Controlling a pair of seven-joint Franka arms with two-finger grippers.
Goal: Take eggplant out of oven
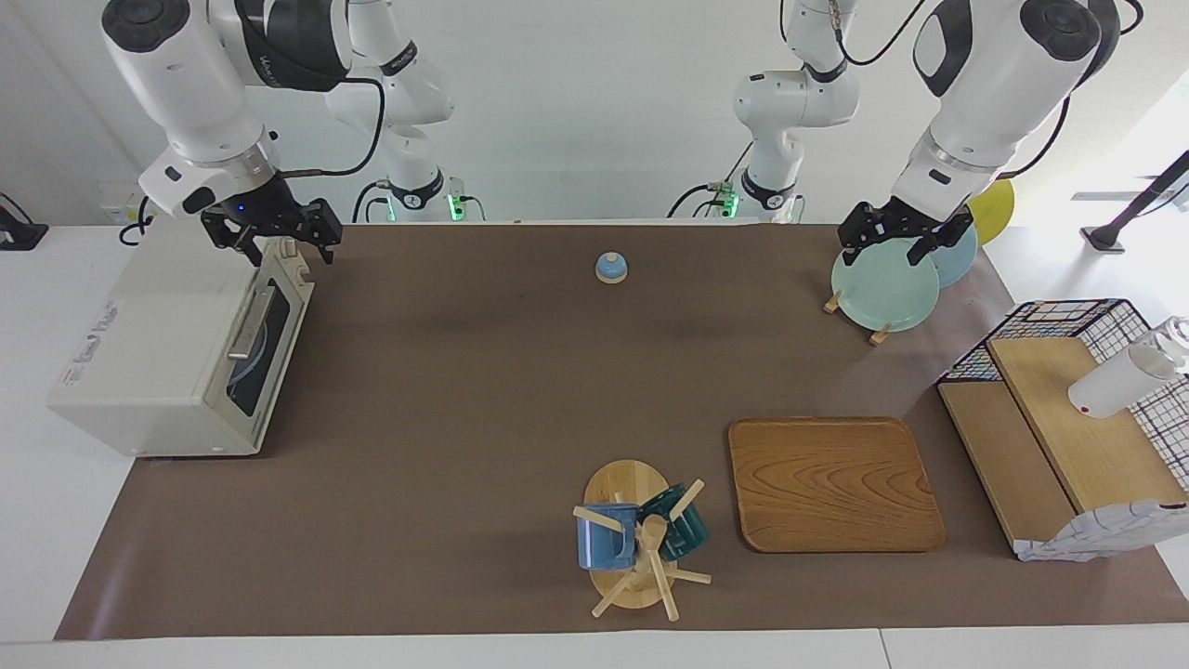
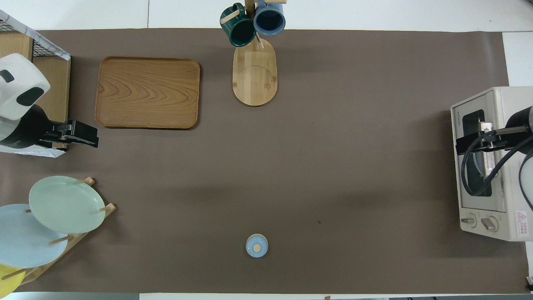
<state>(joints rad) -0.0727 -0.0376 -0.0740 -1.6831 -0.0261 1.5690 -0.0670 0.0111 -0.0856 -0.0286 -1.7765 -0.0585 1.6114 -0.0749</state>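
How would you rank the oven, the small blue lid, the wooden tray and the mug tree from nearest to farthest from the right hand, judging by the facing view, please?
From the right hand:
1. Oven, directly below it.
2. Small blue lid, mid-table, near the robots.
3. Mug tree, at the table's edge farthest from the robots.
4. Wooden tray, toward the left arm's end.

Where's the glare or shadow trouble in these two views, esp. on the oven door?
Facing view: the oven door glass reads dark, no eggplant visible through it; bright window wash at the left arm's end. Overhead view: the right gripper and its cable cover the door; soft arm shadows band the brown mat.
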